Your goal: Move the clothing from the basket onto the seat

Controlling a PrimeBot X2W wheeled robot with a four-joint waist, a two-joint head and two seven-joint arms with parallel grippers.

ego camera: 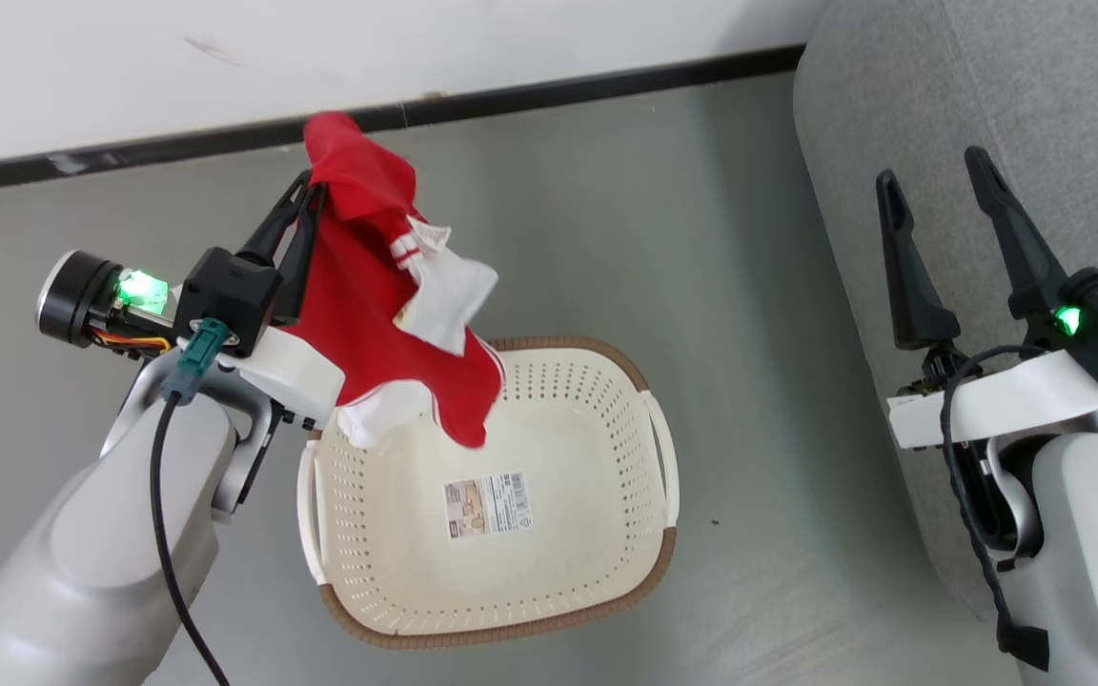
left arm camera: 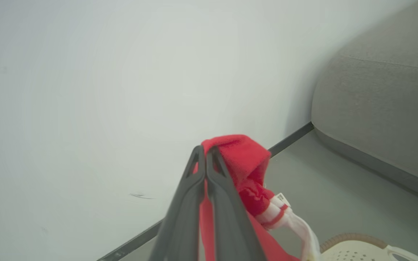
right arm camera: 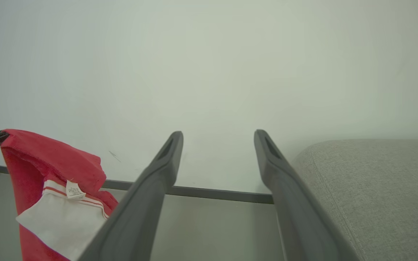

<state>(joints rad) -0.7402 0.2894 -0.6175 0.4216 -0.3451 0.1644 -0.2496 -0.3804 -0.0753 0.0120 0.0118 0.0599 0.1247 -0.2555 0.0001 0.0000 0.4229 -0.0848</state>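
Note:
A piece of red clothing (ego camera: 358, 286) with white trim and a small tag hangs from my left gripper (ego camera: 306, 186), which is shut on its upper edge; its lower hem dangles over the back left rim of the basket (ego camera: 663, 562). The cream basket with a brown rim stands on the floor, its inside bare except for a label. The left wrist view has the shut gripper (left arm camera: 206, 150) with the clothing (left arm camera: 247, 159) bunched beside its fingers. My right gripper (ego camera: 935, 176) is open with nothing in it, over the grey seat (ego camera: 1064, 105). The right wrist view has the clothing (right arm camera: 49, 163) at its left and the seat (right arm camera: 376, 181) at its right.
A white wall (ego camera: 320, 48) with a dark baseboard (ego camera: 559, 90) runs behind the basket. Grey floor (ego camera: 749, 286) lies between the basket and the seat. A pale forearm (ego camera: 101, 562) fills the lower left of the head view.

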